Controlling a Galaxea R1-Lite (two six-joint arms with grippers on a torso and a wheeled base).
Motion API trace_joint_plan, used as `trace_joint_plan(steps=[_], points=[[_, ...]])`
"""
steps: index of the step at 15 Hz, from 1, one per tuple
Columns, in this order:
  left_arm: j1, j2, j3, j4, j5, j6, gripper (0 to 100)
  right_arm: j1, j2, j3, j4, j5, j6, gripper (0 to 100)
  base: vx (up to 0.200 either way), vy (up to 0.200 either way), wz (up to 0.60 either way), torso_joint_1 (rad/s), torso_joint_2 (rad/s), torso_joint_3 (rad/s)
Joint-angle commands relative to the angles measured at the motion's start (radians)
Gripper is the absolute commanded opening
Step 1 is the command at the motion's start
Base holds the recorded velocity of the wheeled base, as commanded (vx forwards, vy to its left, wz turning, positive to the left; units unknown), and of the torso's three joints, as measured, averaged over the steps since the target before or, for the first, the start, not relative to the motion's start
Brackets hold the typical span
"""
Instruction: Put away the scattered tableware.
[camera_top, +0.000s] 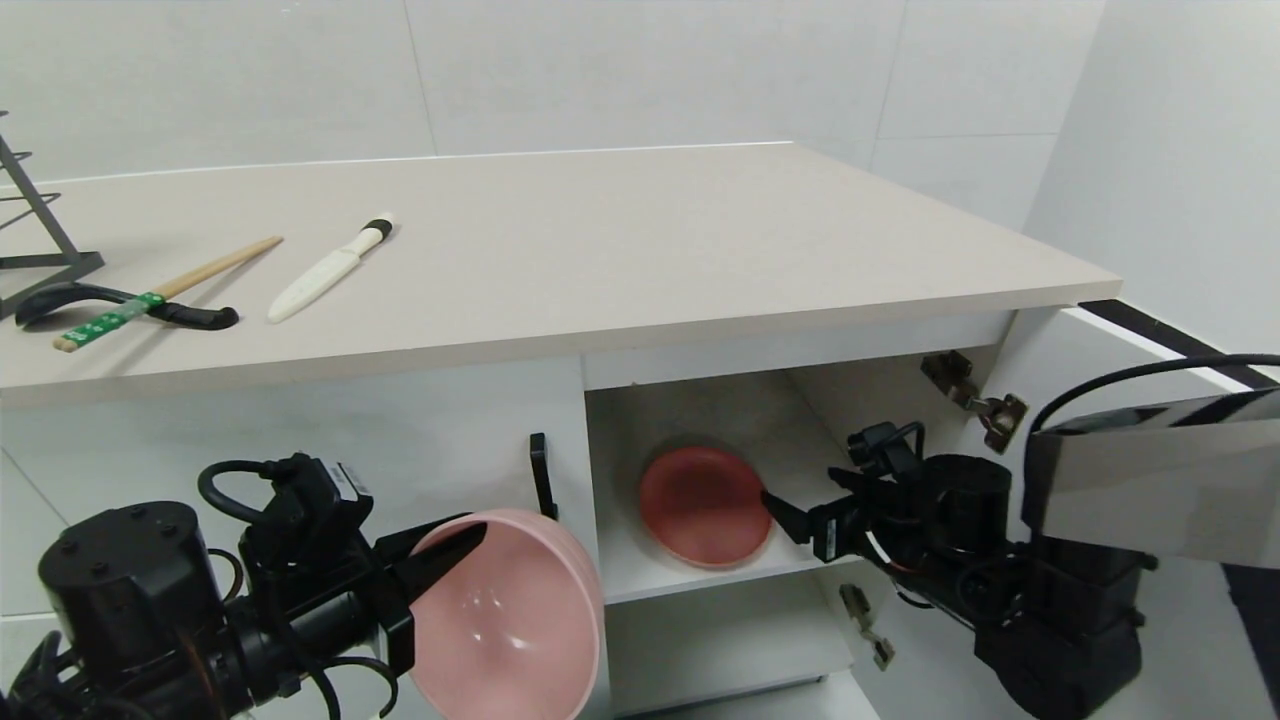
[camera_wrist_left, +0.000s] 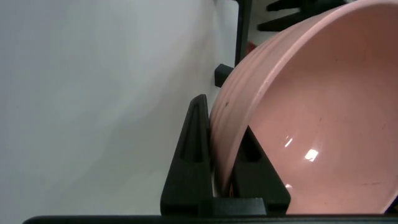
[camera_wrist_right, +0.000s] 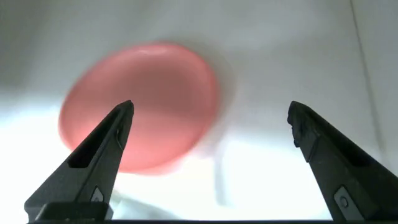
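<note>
The bowl is pink, the plate red

The plate takes the near middle of the open bay's upper shelf, and the right gripper, fingers spread, sits in the mouth just right of it. Bare shelf lies beyond the plate; to the left, the closed door stands behind the bowl clamped in the left gripper.

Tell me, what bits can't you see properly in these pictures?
Head view: the black rack is cut off by the left edge.
Head view: the pink bowl runs past the bottom edge.
Left wrist view: the pink bowl's far side is cut off by the edges.
Right wrist view: the red plate is blurred.
</note>
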Motion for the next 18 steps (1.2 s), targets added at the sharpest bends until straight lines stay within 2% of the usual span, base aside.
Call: trace_joint_plan(steps=[1,2,4,5,7,9,12,14,15,17,18], points=[[-0.015,-0.012,0.0,-0.001,0.0,0.012,0,0.05,-0.288,0.21,-0.002,-0.002,-0.02,100,0.0,0.0,0.0,0.0,0.0,0.0],[-0.024,-0.015,0.001,-0.001,0.0,0.026,0,0.051,-0.322,0.245,-0.002,-0.007,-0.027,100,0.0,0.0,0.0,0.0,0.0,0.0],[-0.032,-0.033,0.001,-0.001,0.002,0.087,0,0.056,-0.393,0.343,-0.002,-0.051,-0.03,100,0.0,0.0,0.0,0.0,0.0,0.0],[-0.035,-0.038,0.001,-0.001,0.002,0.104,0,0.057,-0.413,0.356,-0.002,-0.054,-0.032,100,0.0,0.0,0.0,0.0,0.0,0.0],[-0.073,-0.058,0.001,-0.001,0.002,0.119,0,0.056,-0.442,0.349,-0.002,-0.053,-0.033,100,0.0,0.0,0.0,0.0,0.0,0.0],[-0.109,-0.07,0.0,-0.001,0.0,0.119,0,0.057,-0.437,0.345,-0.002,-0.053,-0.033,100,0.0,0.0,0.0,0.0,0.0,0.0],[-0.251,-0.061,-0.009,-0.001,0.003,0.133,0,0.088,-0.439,0.339,-0.002,-0.053,-0.033,100,0.0,0.0,0.0,0.0,0.0,0.0],[-0.305,-0.015,-0.06,-0.001,0.006,0.141,0,0.094,-0.439,0.326,-0.002,-0.054,-0.033,100,0.0,0.0,0.0,0.0,0.0,0.0],[-0.317,0.028,-0.094,-0.001,0.029,0.141,0,0.094,-0.442,0.328,-0.002,-0.054,-0.035,100,0.0,0.0,0.0,0.0,0.0,0.0],[-0.362,0.094,-0.137,-0.001,0.134,0.154,0,0.094,-0.459,0.329,-0.002,-0.054,-0.033,100,0.0,0.0,0.0,0.0,0.0,0.0],[-0.411,0.131,-0.157,-0.001,0.19,0.164,0,0.093,-0.463,0.326,-0.002,-0.054,-0.035,100,0.0,0.0,0.0,0.0,0.0,0.0]])
